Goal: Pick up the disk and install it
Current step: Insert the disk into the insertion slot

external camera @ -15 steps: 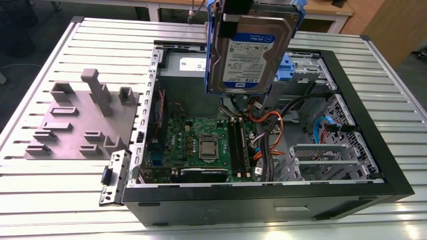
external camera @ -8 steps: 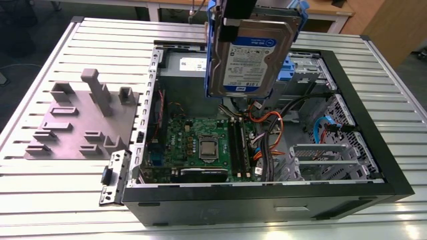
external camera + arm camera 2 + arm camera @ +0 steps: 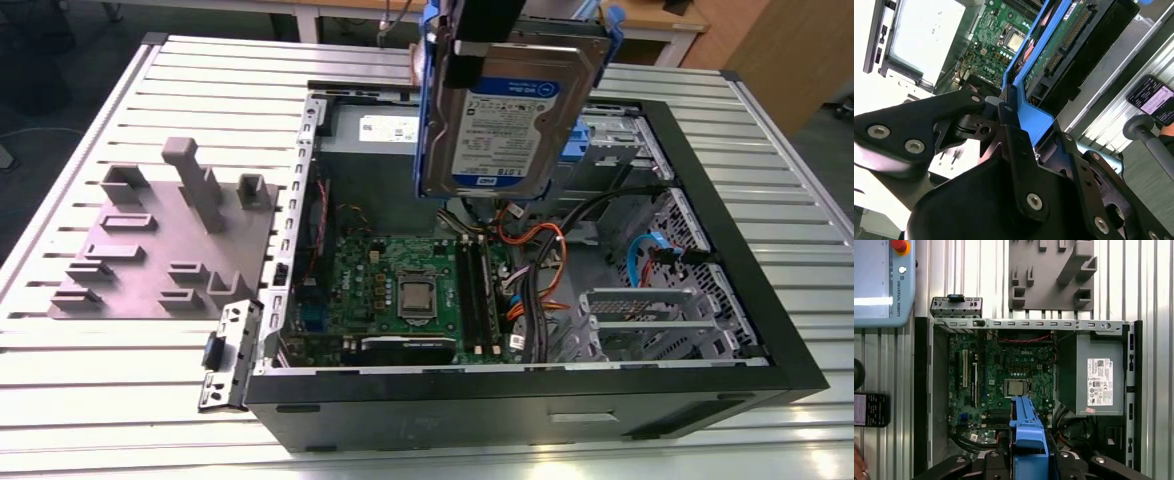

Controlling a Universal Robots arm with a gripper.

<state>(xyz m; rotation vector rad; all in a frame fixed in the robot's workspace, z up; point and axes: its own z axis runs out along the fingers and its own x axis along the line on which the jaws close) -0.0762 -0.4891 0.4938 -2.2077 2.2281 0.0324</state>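
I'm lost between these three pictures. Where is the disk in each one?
Exterior view: the disk hangs upright from the hand, label facing us, above the open computer case.
Second wrist view: the disk is edge-on, blue frame and green underside showing, just beyond the hand.
First wrist view: its blue-framed edge sits over the green circuit board.
Shared landmark: the square silver chip on that board.

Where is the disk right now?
In the exterior view the disk hangs upright in the gripper, above the open computer case, over its motherboard.
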